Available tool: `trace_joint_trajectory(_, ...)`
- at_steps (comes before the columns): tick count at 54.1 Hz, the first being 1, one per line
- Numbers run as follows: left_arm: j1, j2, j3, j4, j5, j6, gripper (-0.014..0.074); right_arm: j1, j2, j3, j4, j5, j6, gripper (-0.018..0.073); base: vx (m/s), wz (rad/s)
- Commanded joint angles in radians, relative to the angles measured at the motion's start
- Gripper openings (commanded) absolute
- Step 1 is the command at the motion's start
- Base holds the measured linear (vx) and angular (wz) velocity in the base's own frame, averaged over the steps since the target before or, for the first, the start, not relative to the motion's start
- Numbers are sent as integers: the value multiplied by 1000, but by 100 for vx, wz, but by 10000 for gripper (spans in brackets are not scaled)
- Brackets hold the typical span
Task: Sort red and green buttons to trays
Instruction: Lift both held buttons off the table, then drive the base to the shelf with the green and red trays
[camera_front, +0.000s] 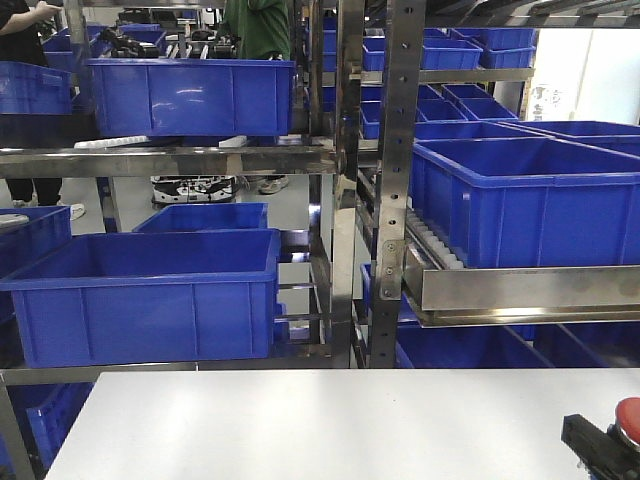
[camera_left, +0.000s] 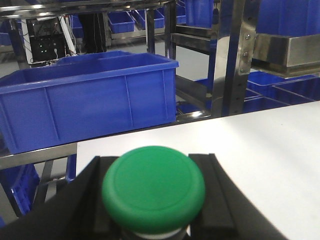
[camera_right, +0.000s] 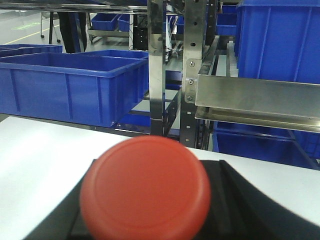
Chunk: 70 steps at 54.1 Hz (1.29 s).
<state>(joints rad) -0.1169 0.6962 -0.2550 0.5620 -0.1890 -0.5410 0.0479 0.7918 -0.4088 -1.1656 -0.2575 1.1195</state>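
1. The left claw (camera_left: 152, 160) is narrowed onto the green button (camera_left: 153, 192). Its black fingers (camera_left: 217, 187) sit close against the domed cap at 9 and 3 o'clock. The switch body is hidden under the cap.
2. The right claw (camera_right: 157, 167) holds the red button (camera_right: 145, 192) the same way, with a dark finger flanking the blurred cap at 9 and at 3 o'clock.
3. Out from the left claw, the white table (camera_left: 260, 150) spreads from 12 to 3 o'clock. Past its far edge, at 11 o'clock, a blue crate (camera_left: 90, 100) stands on a steel rack (camera_left: 230, 60), whose upright rises at 1 o'clock.
4. Out from the right claw, the table runs toward 9 o'clock. At 1 o'clock a steel shelf lip (camera_right: 255, 100) juts forward, with a deep blue bin (camera_right: 280, 40) standing on it.
5. In the front view the red cap and its claw sit at the 4 o'clock corner, over the table's right side. Whether the button touches the tabletop cannot be told.
6. At 12 o'clock in that view, more crates fill the racks, and a person in green (camera_front: 262, 25) stands behind them.
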Motion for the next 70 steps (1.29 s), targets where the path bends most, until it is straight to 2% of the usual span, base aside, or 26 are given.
trace_joint_trajectory(1, -3, -2, -30, -10, -78, -2, 0, -1, -9, -30, 8, -33, -1, -8, 0, 0)
trace_joint_trajectory(26, -3, -2, -30, -10, -77, -2, 0, -1, 9, -30, 4, -37, -1, -8, -1, 10)
trace_joint_trajectory(70, -3, -2, -30, -10, -77, -2, 0, -1, 9, -30, 1, -37, -1, -8, -14, 60)
